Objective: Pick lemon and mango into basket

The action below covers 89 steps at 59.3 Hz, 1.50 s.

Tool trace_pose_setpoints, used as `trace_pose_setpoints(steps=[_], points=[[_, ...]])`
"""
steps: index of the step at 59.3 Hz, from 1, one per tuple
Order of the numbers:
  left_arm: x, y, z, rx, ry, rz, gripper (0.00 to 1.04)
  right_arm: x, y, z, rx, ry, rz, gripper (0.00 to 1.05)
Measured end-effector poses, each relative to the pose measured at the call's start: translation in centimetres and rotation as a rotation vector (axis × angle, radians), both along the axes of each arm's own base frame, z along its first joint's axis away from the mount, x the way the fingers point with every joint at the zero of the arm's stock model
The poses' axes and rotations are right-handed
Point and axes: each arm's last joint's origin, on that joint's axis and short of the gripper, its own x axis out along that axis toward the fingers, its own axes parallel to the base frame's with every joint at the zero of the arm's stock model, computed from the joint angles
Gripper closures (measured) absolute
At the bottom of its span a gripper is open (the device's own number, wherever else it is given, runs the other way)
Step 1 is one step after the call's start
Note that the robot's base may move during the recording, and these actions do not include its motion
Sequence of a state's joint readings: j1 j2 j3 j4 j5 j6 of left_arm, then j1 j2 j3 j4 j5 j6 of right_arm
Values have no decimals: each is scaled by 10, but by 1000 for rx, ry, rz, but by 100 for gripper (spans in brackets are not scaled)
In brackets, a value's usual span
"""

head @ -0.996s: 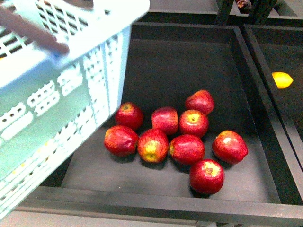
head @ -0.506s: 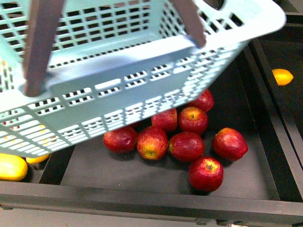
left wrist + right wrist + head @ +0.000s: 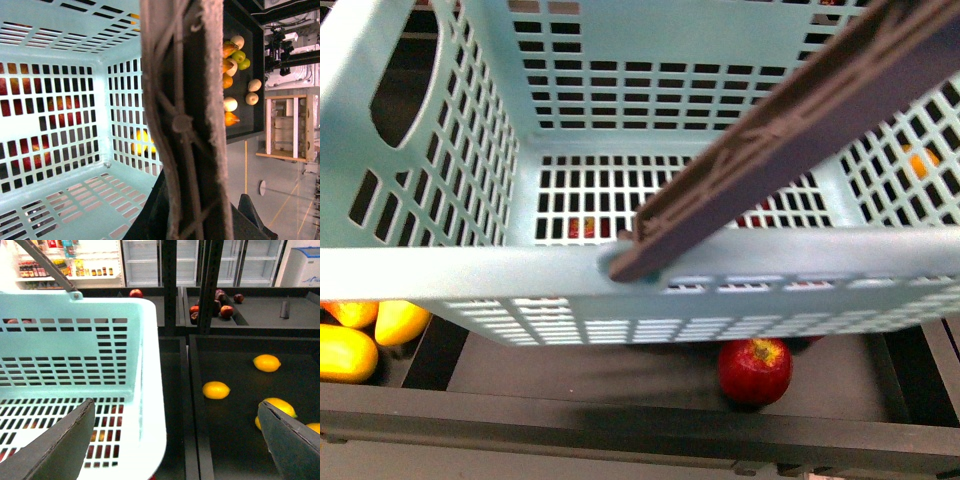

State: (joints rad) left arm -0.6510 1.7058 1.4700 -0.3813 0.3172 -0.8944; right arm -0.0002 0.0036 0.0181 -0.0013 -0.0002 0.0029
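Finding the left gripper (image 3: 200, 217) clenched on the brown handle (image 3: 182, 120) of the basket (image 3: 50, 125); seeing only the dark bases of both fingers either side of the handle, tips hidden behind it

Holding the basket aloft and about level above a black bin (image 3: 620, 425), blocking most of the front view

Recording the right gripper (image 3: 176, 407) spread wide and grasping nothing, hovering beside the basket rim and over the neighbouring bin (image 3: 235, 350); seeing just two finger edges, both cut off by the frame

Locating the lemon (image 3: 216, 389) on the floor of that neighbouring bin, near the basket but outside it and not touching it; noting other lemons (image 3: 266, 362) close by, one partly hidden behind the right finger

Locating the mango (image 3: 345, 352) at the lower left of the front view, in a compartment beside the black bin, outside the basket and cut off by the frame edge; noting more yellow fruit (image 3: 400, 320) half covered by the basket wall

Seeing one red apple (image 3: 755, 370) clear below the basket; making out further apples only as red patches through the slots

Checking bottles (image 3: 55, 267) on a rear shelf: labels too small to read
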Motion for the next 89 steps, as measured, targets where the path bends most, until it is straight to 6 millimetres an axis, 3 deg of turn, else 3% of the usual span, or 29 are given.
trace_pose_setpoints(steps=[33,41,51,57,61,68,77,89], points=[[2,3,0,11,-12,19,100,0,0,0,0,0,0,9],[2,2,0,8,-9,14,100,4,-3,-2,132,308,-233,9],[2,2,0,13,-14,19,100,19,-10,6,223,325,-299,9],[2,3,0,15,-17,23,100,33,-23,21,267,266,-336,9],[2,3,0,10,-12,18,100,54,-43,32,287,225,-401,9],[2,2,0,8,-11,14,100,79,-69,29,298,234,-473,9],[2,2,0,9,-11,14,100,114,-107,8,324,313,-548,9],[2,3,0,12,-14,21,100,160,-167,-52,352,496,-653,9]])
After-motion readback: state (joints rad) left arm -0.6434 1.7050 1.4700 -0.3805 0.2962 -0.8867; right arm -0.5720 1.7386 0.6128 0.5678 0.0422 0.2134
